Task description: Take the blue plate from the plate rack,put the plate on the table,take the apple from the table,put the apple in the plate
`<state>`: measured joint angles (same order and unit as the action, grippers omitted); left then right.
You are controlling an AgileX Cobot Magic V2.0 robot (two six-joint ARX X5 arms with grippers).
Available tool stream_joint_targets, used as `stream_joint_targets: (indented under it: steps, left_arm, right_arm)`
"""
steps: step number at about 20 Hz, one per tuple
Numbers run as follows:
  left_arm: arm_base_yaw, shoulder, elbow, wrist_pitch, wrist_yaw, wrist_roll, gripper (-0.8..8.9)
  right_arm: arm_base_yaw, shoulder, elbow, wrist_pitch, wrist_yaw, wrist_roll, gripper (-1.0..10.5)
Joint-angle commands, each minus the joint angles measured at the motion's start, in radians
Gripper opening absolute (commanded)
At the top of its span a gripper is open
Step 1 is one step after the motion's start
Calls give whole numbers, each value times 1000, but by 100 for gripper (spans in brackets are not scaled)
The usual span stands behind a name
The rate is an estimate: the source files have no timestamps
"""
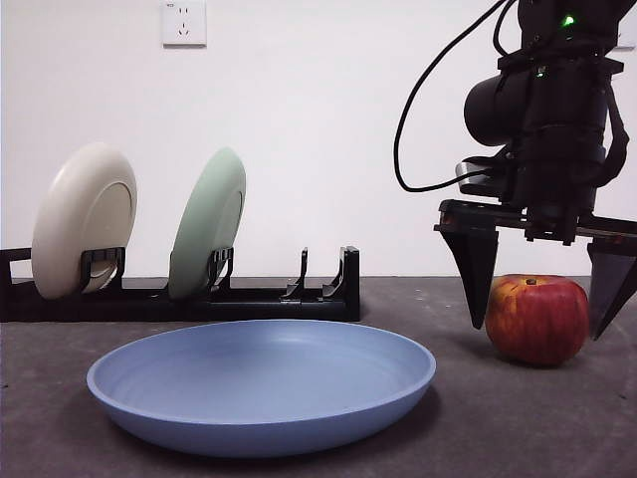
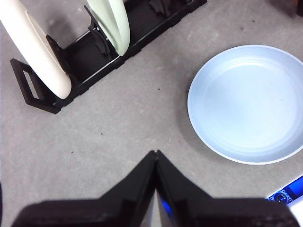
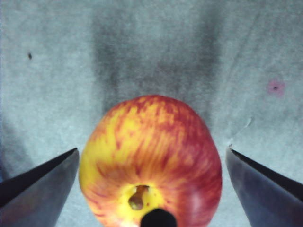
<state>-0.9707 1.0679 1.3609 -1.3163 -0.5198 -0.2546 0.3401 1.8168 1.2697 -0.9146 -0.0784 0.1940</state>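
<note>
- Front view: the blue plate (image 1: 261, 383) lies flat on the dark grey worktop (image 1: 518, 428), low and near the camera; behind it, toward 11 o'clock, the black plate rack (image 1: 249, 297) runs along the back, holding a cream-white plate (image 1: 82, 219) on edge at its far left and a pale green plate (image 1: 207, 224) on edge one slot along; the two rack slots nearest the blue plate hold nothing; a wall socket (image 1: 184, 22) sits high at 12 o'clock.
- Front view, continued: the apple (image 1: 537, 319) rests on the worktop at 3 o'clock from the blue plate, apart from it; the right gripper (image 1: 542, 289) hangs down from the top right with its jaws spread, one on each side of the apple, neither touching the skin.
- Left wrist view: the left gripper (image 2: 156, 153) has its jaws pressed together and holds nothing; it hangs above bare worktop; the blue plate (image 2: 251, 104) lies flat and unfilled, with the rack (image 2: 90, 59) and its two standing plates well apart from it.
- Right wrist view: the apple (image 3: 151, 165) sits stem end up, red streaked with yellow, between the wide-open jaws of the right gripper (image 3: 151, 163); clear worktop shows between each jaw and the fruit.
</note>
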Motion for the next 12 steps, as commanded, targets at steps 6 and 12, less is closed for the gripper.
stream_joint_targets:
  steps: [6,12]
  left_arm:
    - [3,-43,-2,0,-16,27,-8]
    - [3,-105,-2,0,-209,54,-5]
  right_arm:
    - [1,7,27,-22,0,-4,-8]
    - [15,5,340,-156,2,-26,-8]
